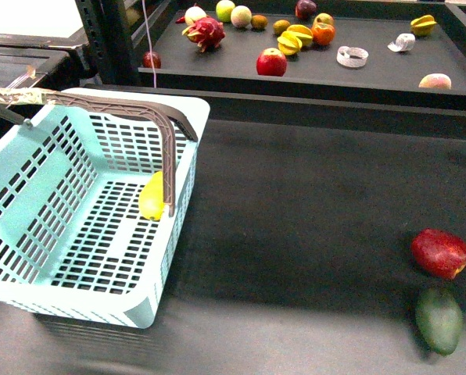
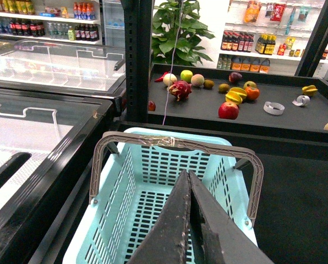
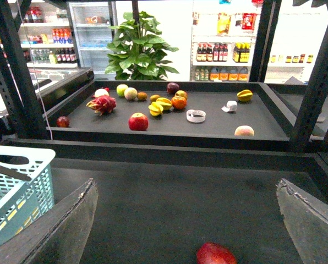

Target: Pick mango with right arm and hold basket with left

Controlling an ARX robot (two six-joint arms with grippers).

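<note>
The pale turquoise basket (image 1: pixel 30 180) stands on the dark surface at the left, one grey-brown handle (image 1: pixel 169 148) swung up over it. The yellow mango (image 1: pixel 151 197) lies inside it against the right wall, partly behind the handle. No gripper shows in the front view. In the left wrist view my left gripper (image 2: pixel 187 175) is shut and empty, above the basket (image 2: pixel 153 165) and in front of its raised handle (image 2: pixel 175 143); the mango is hidden there. In the right wrist view my right gripper (image 3: pixel 186 184) is wide open and empty, with the basket corner (image 3: pixel 15 181) off to one side.
A dark red fruit (image 1: pixel 441 252) and a dark green fruit (image 1: pixel 439 318) lie at the front right; the red one shows between my right fingers (image 3: pixel 214 254). A raised back tray (image 1: pixel 374 74) holds a red apple (image 1: pixel 271 62), a dragon fruit (image 1: pixel 206 33) and several other fruits. Glass freezers (image 2: pixel 48 110) stand left.
</note>
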